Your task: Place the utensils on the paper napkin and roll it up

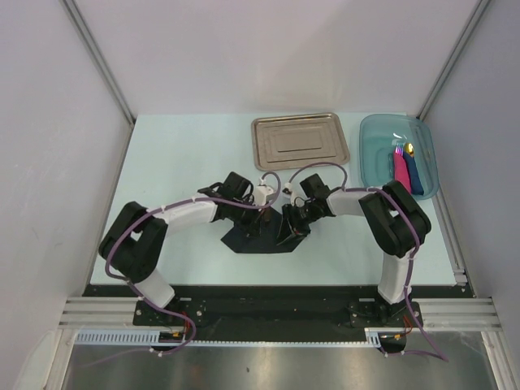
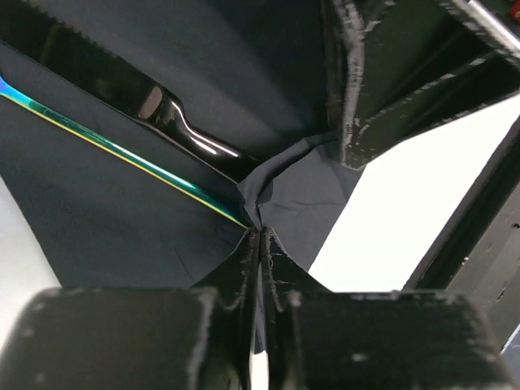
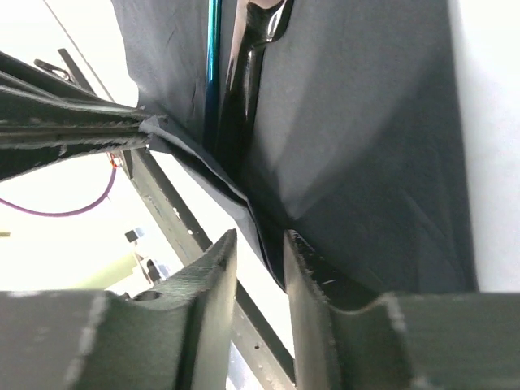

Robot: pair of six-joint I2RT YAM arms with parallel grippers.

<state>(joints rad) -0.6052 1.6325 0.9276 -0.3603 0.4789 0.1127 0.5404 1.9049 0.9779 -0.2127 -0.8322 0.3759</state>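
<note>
1. Left gripper (image 2: 260,244) first: its fingers are pressed tight together, pinching a bunched-up corner of the matte black square paper napkin (image 1: 248,242).
2. That napkin sits on the pale table (image 1: 187,154) at centre, just ahead of the arm bases, and both grippers are down over it.
3. On the napkin, two utensils lie side by side. The slim blue-green iridescent handle (image 2: 122,152) and the glossy dark brown-black utensil (image 2: 162,110) run nearly parallel toward the pinched corner, and a fold of paper rises over their near ends.
4. Right gripper (image 3: 258,237) now: its jaws are parted with a narrow gap. A raised edge of the napkin runs into that gap, but I cannot tell whether either finger touches it.
5. Farther back, right of centre, a rectangular stainless steel tray (image 1: 299,140) lies flat.
6. At far right there's a translucent blue plastic bin (image 1: 378,154) holding a pink roll (image 1: 400,171) and a dark blue roll (image 1: 414,175), with utensil tips poking out.
</note>
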